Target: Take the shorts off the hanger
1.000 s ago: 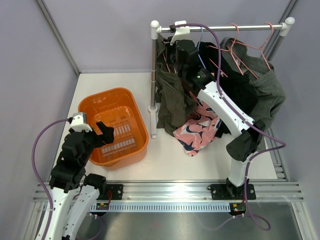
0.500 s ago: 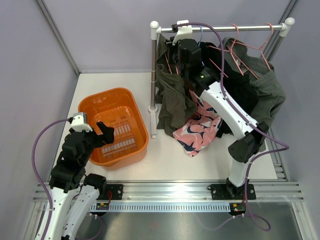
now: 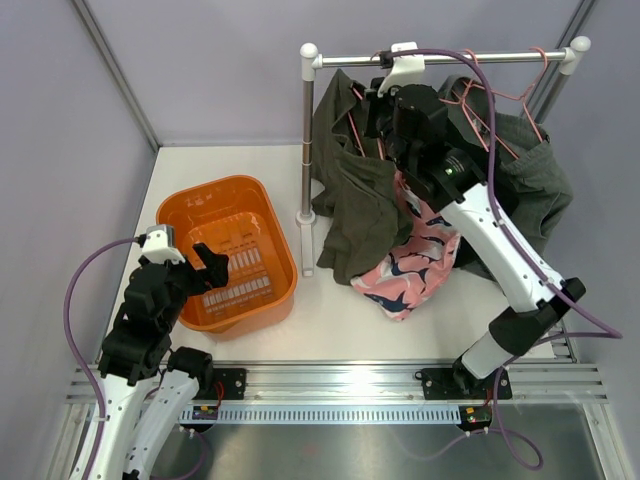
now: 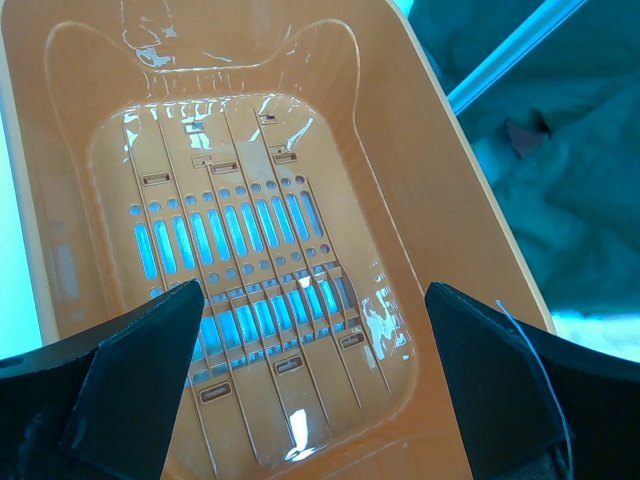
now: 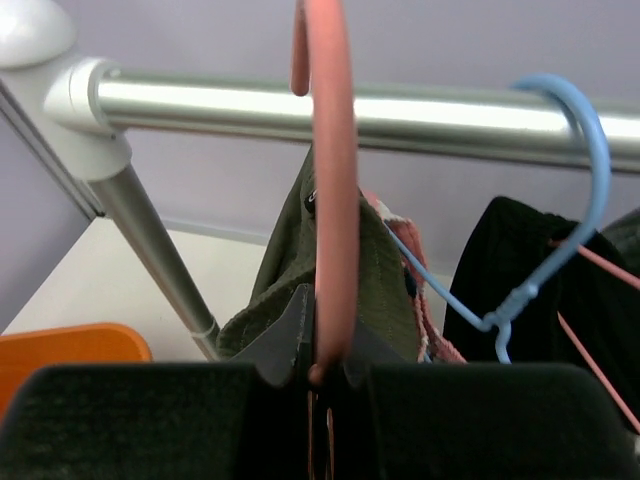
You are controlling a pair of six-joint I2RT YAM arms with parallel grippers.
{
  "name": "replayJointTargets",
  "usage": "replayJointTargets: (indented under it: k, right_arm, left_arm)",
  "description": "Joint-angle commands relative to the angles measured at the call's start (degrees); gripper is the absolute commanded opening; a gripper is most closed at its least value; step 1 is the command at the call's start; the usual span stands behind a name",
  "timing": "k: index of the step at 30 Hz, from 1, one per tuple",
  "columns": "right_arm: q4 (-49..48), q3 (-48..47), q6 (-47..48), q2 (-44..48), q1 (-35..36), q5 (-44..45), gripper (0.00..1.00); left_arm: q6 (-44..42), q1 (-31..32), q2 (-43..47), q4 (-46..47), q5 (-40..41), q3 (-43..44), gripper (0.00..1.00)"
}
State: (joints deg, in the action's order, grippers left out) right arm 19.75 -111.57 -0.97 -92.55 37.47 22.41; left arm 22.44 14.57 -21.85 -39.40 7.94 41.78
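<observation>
Pink plastic hanger hook (image 5: 331, 200), seen in the right wrist view pinched tight by the right gripper (image 5: 322, 350) before the steel rail (image 5: 260, 102), is already lifted clear of it; the top view adds the full drape of the dark olive cloth shorts (image 3: 352, 205) below it, the left wrist view the left gripper (image 4: 315, 385) gaping empty over an orange plastic basket (image 4: 450, 190).

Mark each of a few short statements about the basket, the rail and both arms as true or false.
1. The orange plastic basket is full of clothes. False: it is empty.
2. The right gripper is shut on a thin pink hanger. True.
3. The left gripper has its fingers shut. False: they are wide open above the basket.
4. A blue hanger is hooked over the shiny metal rail. True.
</observation>
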Motion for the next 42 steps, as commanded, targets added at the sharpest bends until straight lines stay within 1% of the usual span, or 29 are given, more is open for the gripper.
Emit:
replayJointTargets:
  k: [1,3,7,8,10,12,13,14,16,18,19,20,21,22,23,24,25,26,28,29,31,34,36,42]
  right_arm:
    - [2.4,1.9,-3.1,6.5,0.1,-2.5,0.00]
    - [6.2,4.4,-4.4,8.6,0.1,-4.0,0.00]
    - [11.0,10.5,-8.1,17.3,0.2,-8.9,0.00]
    - [12.4,12.1,-8.7,18.6,0.2,-9.7,0.00]
    - [16.3,13.6,-10.4,22.5,0.2,-12.7,0.00]
    - [18.6,16.5,-11.4,25.0,0.8,-14.2,0.00]
    - [19.4,17.4,-12.1,27.0,1.3,-14.3,0.00]
    - [20.0,19.1,-12.3,27.8,1.9,-13.9,0.00]
    - [20.8,20.7,-13.2,30.0,4.0,-11.9,0.00]
    - [20.9,22.4,-13.8,31.0,5.9,-11.0,0.00]
    - [21.0,22.8,-14.6,31.7,6.6,-9.8,0.00]
    - [21.1,23.5,-14.8,31.8,7.3,-9.1,0.00]
    - [21.2,23.8,-15.0,31.9,8.1,-8.4,0.00]
    - [21.3,24.0,-15.5,31.7,9.6,-6.6,0.00]
    - [21.4,24.4,-15.6,31.6,10.4,-5.8,0.00]
    - [21.5,24.5,-15.8,31.4,11.0,-4.1,0.00]
    - [21.6,24.6,-16.2,30.9,12.4,-3.3,0.00]
    - [21.6,24.9,-16.5,30.9,13.1,-2.3,0.00]
    - [21.5,25.1,-17.2,30.8,14.0,-0.1,0.00]
    - [21.5,25.3,-17.6,30.9,14.6,0.5,0.00]
    - [21.5,25.4,-18.4,31.0,15.1,1.4,0.00]
    - [22.0,25.2,-19.1,31.0,16.0,2.5,0.00]
    - [22.5,24.8,-19.2,30.9,16.5,3.2,0.00]
    - [23.0,24.5,-19.5,30.9,17.3,4.4,0.00]
  left_arm:
    - [-0.9,0.3,0.6,2.0,-0.9,2.2,0.99]
    - [-1.6,0.3,0.9,2.8,-2.9,2.0,0.99]
    - [-2.8,0.3,1.9,4.6,-7.0,1.7,0.99]
    - [-3.1,0.3,1.7,5.0,-9.4,1.7,0.99]
    - [-3.9,0.3,1.2,6.6,-11.8,2.0,0.99]
    - [-3.1,0.3,-1.1,7.8,-15.5,2.6,0.99]
    - [-2.3,0.3,-2.1,9.9,-17.4,3.6,0.98]
    - [-1.5,0.4,-4.5,11.3,-21.1,4.4,0.97]
    - [1.0,1.7,-7.1,14.3,-22.8,7.3,0.96]
    - [1.5,4.3,-11.3,15.4,-20.9,10.3,0.95]
    - [1.4,8.4,-12.9,15.8,-19.4,12.1,0.95]
    - [1.2,10.9,-14.4,15.8,-17.3,15.6,0.95]
    - [0.8,13.7,-16.2,15.8,-12.9,17.4,0.95]
    - [0.4,19.9,-20.0,15.8,-10.7,19.0,0.95]
    - [0.2,23.3,-22.1,15.7,-4.8,22.3,0.95]
    - [-0.7,27.0,-24.2,15.6,-1.2,23.9,0.95]
    - [-1.2,33.7,-28.2,15.8,2.0,25.4,0.96]
    - [-1.6,36.6,-30.3,16.1,7.5,26.6,0.96]
    - [-2.1,42.5,-36.0,17.0,11.3,29.9,0.97]
    - [-2.0,43.8,-37.7,17.2,14.7,30.9,0.97]
    - [-1.6,45.5,-40.1,19.3,16.7,32.0,0.97]
    - [-1.2,46.4,-43.0,22.3,16.9,32.0,0.97]
    - [-1.0,47.1,-45.3,22.7,18.8,32.3,0.97]
    - [-1.4,48.1,-48.4,26.5,20.2,31.6,0.97]
